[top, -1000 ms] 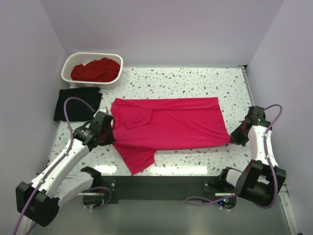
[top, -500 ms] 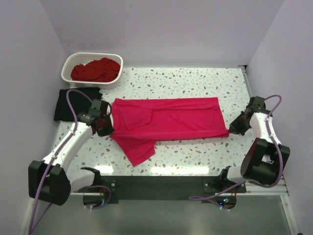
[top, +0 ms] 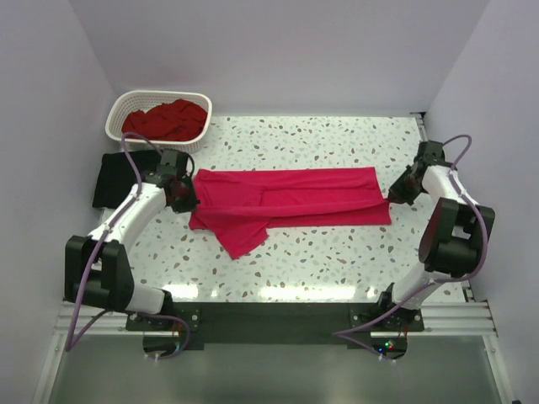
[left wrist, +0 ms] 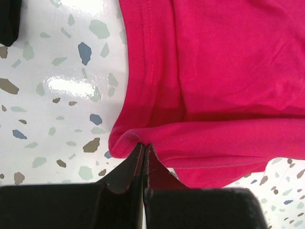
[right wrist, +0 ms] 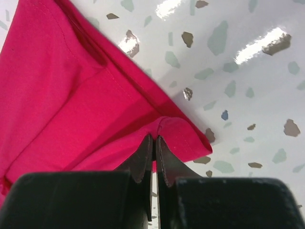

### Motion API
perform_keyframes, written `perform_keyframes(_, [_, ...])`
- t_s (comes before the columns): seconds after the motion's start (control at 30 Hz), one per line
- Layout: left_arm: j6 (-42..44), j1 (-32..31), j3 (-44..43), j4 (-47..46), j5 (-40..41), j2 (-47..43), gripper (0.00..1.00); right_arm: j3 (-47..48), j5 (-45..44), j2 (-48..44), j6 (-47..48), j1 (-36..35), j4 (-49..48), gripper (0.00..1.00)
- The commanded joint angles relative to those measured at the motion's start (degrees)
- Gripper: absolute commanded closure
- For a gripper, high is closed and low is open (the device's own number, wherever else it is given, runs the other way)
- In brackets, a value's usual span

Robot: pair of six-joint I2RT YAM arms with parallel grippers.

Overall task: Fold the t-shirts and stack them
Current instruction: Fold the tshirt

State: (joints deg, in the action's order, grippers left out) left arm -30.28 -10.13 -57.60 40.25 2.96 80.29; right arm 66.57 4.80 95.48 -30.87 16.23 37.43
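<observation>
As this bright pinkish-red soft fabric t-shirt (top: 295, 198) is limp, grip its folded edges; your left tool (left wrist: 143, 150) and right tool (right wrist: 153, 143) clamp them.

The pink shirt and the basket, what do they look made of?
The pink shirt looks like soft matte knit fabric, maybe cotton: it wrinkles and has stitched hems. The basket looks like rigid white plastic, given its molded lattice walls.

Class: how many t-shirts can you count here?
3: the pinkish-red t-shirt spread mid-table, the black t-shirt at the left edge, the dark red t-shirt in the basket; more may lie beneath.
</observation>
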Motion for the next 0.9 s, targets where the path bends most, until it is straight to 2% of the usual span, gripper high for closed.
perform_keyframes(0.0, [1.9, 1.1, -2.3, -2.6, 0.7, 2.1, 1.00, 3.3, -3.4, 2.7, 0.4, -1.3, -3.1, 1.00])
perform_keyframes(0.3, [0.9, 1.9, -0.8, -4.7, 1.9, 5.1, 1.00, 4.5, -4.4, 8.7, 2.5, -1.7, -5.2, 1.00])
perform_keyframes(0.33, [0.8, 1.9, -0.5, -4.8, 2.0, 5.3, 0.98, 4.5, -4.3, 9.0, 2.5, -1.9, -5.4, 1.00])
perform_keyframes(0.4, [0.7, 1.9, -0.3, -5.4, 2.5, 5.7, 0.92, 4.5, -4.4, 9.5, 2.9, -2.2, -5.7, 0.94])
perform_keyframes(0.43, [0.7, 1.9, -0.1, -5.5, 2.4, 5.8, 0.85, 4.8, -4.6, 9.7, 3.0, -2.5, -5.7, 0.91])
perform_keyframes(0.47, [0.7, 1.9, -0.1, -5.6, 2.6, 5.9, 0.82, 5.0, -4.6, 9.4, 3.4, -2.8, -5.5, 0.83])
perform_keyframes(0.5, [0.7, 1.9, -0.1, -6.1, 2.9, 5.9, 0.78, 5.1, -4.6, 9.1, 3.5, -3.0, -5.4, 0.79])
perform_keyframes(0.53, [0.8, 1.9, -0.1, -6.2, 3.1, 5.8, 0.70, 5.6, -6.1, 8.7, 3.9, -3.9, -5.1, 0.75])
perform_keyframes(0.57, [0.9, 1.9, -0.1, -6.2, 3.3, 5.1, 0.66, 5.8, -6.7, 8.1, 4.6, -4.5, -4.7, 0.67])
perform_keyframes(0.67, [1.4, 1.8, -0.4, -6.1, 4.2, 2.2, 0.52, 6.3, -8.7, 4.7, 5.8, -7.2, -2.7, 0.52])
perform_keyframes(0.77, [1.7, 1.6, 0.0, -4.6, 4.9, -2.2, 0.41, 5.2, -8.8, -0.3, 7.0, -10.6, -2.4, 0.41])
perform_keyframes(0.87, [0.5, -0.8, 2.5, -3.3, 5.2, -8.5, 0.32, 2.4, -7.1, -6.3, 8.5, -15.2, -3.1, 0.37])
